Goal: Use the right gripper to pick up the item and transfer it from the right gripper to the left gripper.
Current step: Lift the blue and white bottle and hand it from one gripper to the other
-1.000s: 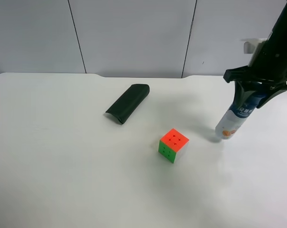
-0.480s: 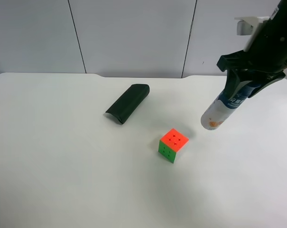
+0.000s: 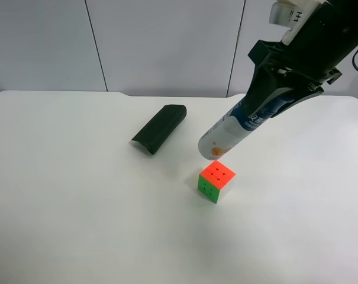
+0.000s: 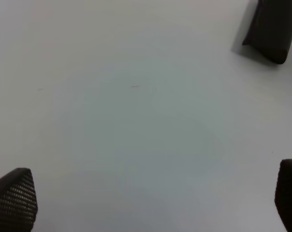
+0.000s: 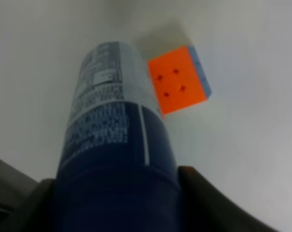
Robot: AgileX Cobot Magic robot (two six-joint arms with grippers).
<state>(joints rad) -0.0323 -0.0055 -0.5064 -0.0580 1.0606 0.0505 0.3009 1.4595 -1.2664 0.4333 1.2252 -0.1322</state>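
Note:
The item, a white bottle [image 3: 231,134] with a blue label, hangs tilted in the air with its base just above the puzzle cube. My right gripper [image 3: 277,94] is shut on its upper part, at the exterior high view's upper right. In the right wrist view the bottle [image 5: 116,140] fills the middle between two dark fingers [image 5: 211,205], and its cap is hidden. The left gripper [image 4: 150,198] shows only in the left wrist view. It stands open over bare table, with its fingertips [image 4: 13,198] far apart and nothing between them.
An orange-and-green puzzle cube [image 3: 216,181] sits on the white table [image 3: 78,207], directly under the bottle's base, and the right wrist view shows the cube [image 5: 179,79] too. A dark green flat pouch [image 3: 160,128] lies further back to the view's left; the pouch [image 4: 271,29] also shows near the left gripper.
The right arm has lifted the bottle off the table and carried it toward the exterior high view's left, tilting it further. The cube and pouch have not moved.

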